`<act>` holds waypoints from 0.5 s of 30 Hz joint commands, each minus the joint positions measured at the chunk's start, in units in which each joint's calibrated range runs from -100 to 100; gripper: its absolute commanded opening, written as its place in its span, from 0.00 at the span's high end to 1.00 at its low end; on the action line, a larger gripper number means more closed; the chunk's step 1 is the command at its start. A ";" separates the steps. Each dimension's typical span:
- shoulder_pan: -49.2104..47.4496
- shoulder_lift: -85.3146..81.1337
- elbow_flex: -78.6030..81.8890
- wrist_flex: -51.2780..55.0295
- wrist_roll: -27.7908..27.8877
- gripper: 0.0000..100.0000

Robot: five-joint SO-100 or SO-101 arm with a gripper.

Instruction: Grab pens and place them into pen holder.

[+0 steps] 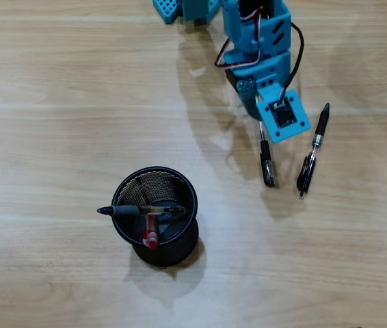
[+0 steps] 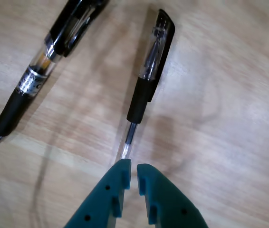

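A round black mesh pen holder (image 1: pixel 156 217) is seen standing upright. A red pen (image 1: pixel 151 232) is stuck inside it, and a dark pen (image 1: pixel 139 211) is laid across its rim. Two black pens (image 1: pixel 267 162) (image 1: pixel 313 150) are lying flat, well to its right

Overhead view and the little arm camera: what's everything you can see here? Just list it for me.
Table: one, light wood grain, fills both views.
Pen holder: one, black wire mesh cup, lower middle of the overhead view.
Pens in the holder: two; a dark one lying across the rim, a red-and-clear one standing inside.
Pens on the table: two, black-and-clear, right of centre in the overhead view. One lies just ahead of the gripper; the other lies beside it, apart, to its left in the wrist view.
Arm: one, blue plastic, red and black cables, top of the overhead view.
Gripper: one, teal, fingertips nearly together at the near pen's thin end; whether it grips is unclear.
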 commanded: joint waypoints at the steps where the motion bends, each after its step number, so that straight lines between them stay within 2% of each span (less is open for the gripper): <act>1: 0.65 2.02 -3.88 0.25 -0.14 0.94; 4: 0.20 2.78 -3.97 -0.01 -0.14 0.87; 15: -2.25 4.54 -3.88 -0.53 -0.24 0.86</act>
